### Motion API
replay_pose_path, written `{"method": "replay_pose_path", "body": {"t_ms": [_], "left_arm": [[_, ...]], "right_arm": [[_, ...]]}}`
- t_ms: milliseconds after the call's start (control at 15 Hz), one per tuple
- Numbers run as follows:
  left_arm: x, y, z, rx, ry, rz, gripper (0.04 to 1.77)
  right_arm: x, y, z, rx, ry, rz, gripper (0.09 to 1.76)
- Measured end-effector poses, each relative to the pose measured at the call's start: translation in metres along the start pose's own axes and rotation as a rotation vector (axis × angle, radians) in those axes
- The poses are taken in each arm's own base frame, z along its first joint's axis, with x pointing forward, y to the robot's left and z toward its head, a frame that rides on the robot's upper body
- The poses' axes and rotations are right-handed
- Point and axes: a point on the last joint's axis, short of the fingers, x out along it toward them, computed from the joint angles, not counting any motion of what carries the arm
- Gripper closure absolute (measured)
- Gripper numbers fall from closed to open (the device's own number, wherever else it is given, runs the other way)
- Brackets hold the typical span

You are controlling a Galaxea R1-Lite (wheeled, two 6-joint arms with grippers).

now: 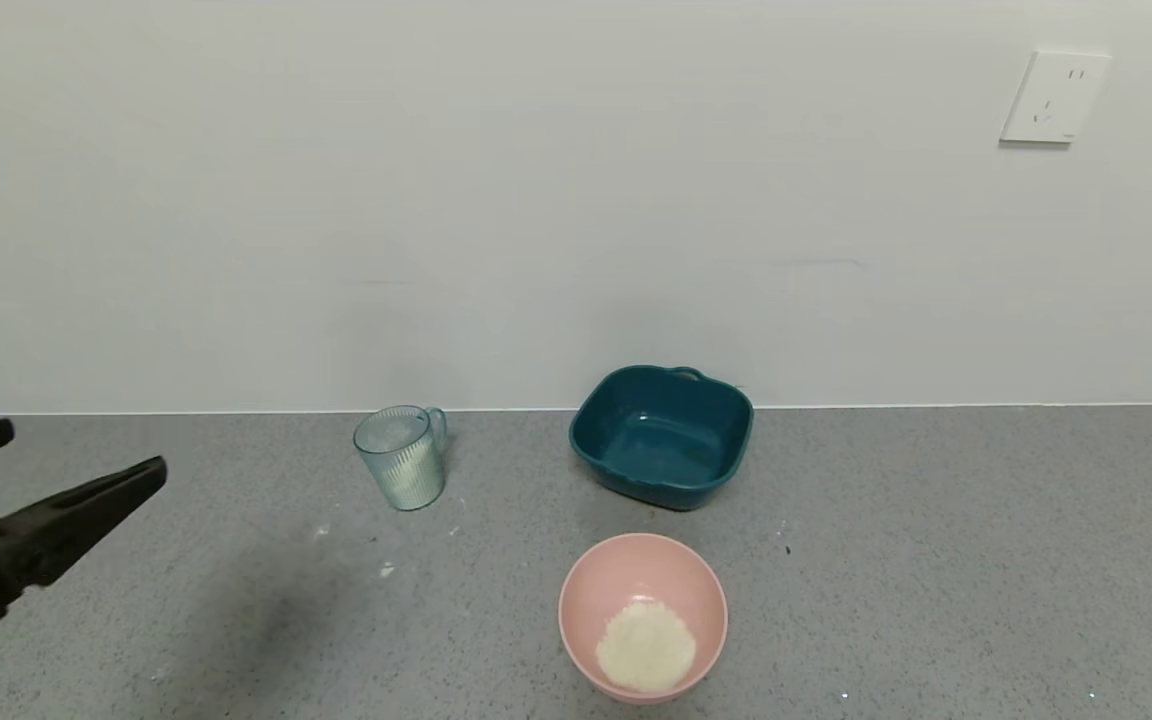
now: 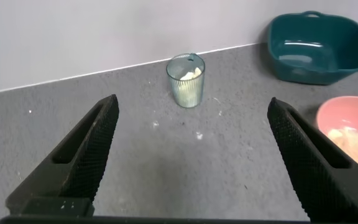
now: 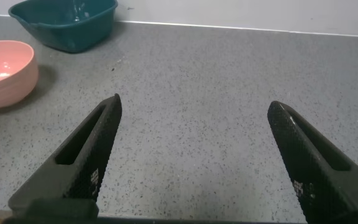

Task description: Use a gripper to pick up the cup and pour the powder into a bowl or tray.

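Observation:
The pale blue-green ribbed cup [image 1: 403, 457] stands upright near the wall, handle toward the right, with white powder [image 2: 189, 74] inside; it also shows in the left wrist view [image 2: 186, 81]. The pink bowl [image 1: 586, 590] sits near the front with a heap of powder [image 1: 645, 646] in it; it shows in the left wrist view [image 2: 337, 112] and right wrist view [image 3: 5, 71]. My left gripper [image 1: 81, 455] is open and empty at the far left, well short of the cup; its jaws [image 2: 193, 109] frame the counter before the cup. My right gripper [image 3: 194, 106] is open and empty over bare counter, out of the head view.
A dark teal squarish tub [image 1: 663, 435] stands empty by the wall, behind the bowl. Specks of spilled powder [image 1: 386, 570] lie on the grey counter [image 1: 936, 560] in front of the cup. A white wall with a socket [image 1: 1054, 97] backs the counter.

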Motion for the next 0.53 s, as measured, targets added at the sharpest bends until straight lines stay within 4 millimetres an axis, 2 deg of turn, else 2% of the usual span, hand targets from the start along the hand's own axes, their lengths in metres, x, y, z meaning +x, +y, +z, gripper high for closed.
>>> {"method": "replay_pose_path", "body": {"t_ms": [333,533], "left_arm": [[-0.080,-0.016,-0.027,-0.029,-0.063,0.007,0.10],[-0.104,-0.021,-0.042,-0.027,-0.133,0.022,0.09]], "right_arm": [[0.000,0.000,0.000,-0.001,0.000,0.000,0.14],[0.000,0.000,0.000,0.000,0.000,0.000,0.14]]}}
